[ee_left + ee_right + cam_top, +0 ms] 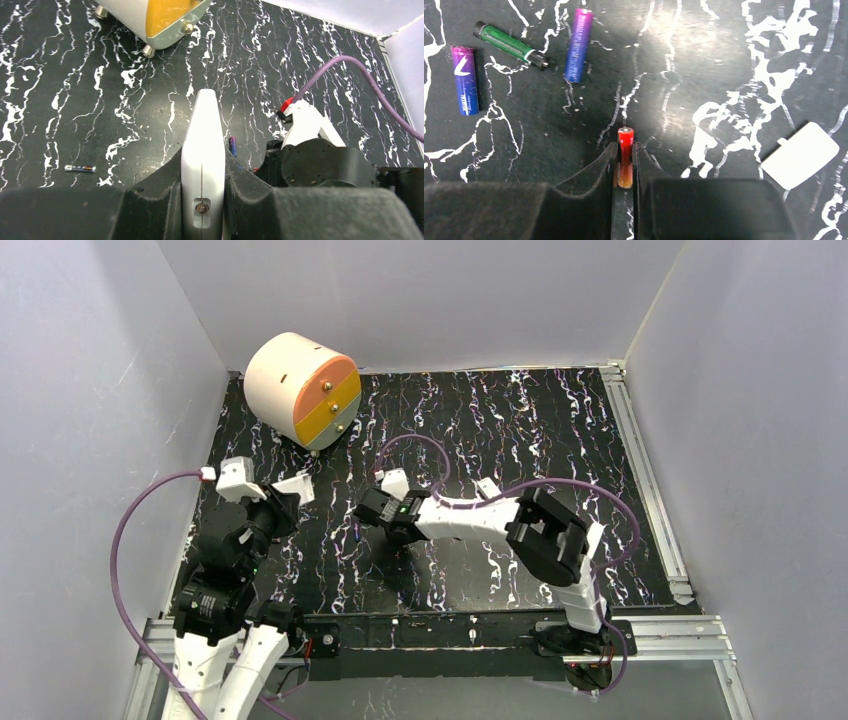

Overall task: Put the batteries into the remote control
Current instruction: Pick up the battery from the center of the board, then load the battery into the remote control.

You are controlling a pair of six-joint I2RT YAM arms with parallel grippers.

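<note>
Our left gripper (202, 167) clamped the remote (202, 125) to steady it; our right gripper (625, 150) pinched a red battery (625, 137) for loading.

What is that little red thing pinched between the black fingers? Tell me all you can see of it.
A red battery: a tiny, glossy, thin cylinder, red at the far end, shading to orange nearer. It sits lengthwise between the right gripper's two black fingers, which press on both sides; its red tip pokes out beyond them. Whether it touches the marbled table below, I cannot tell.
</note>
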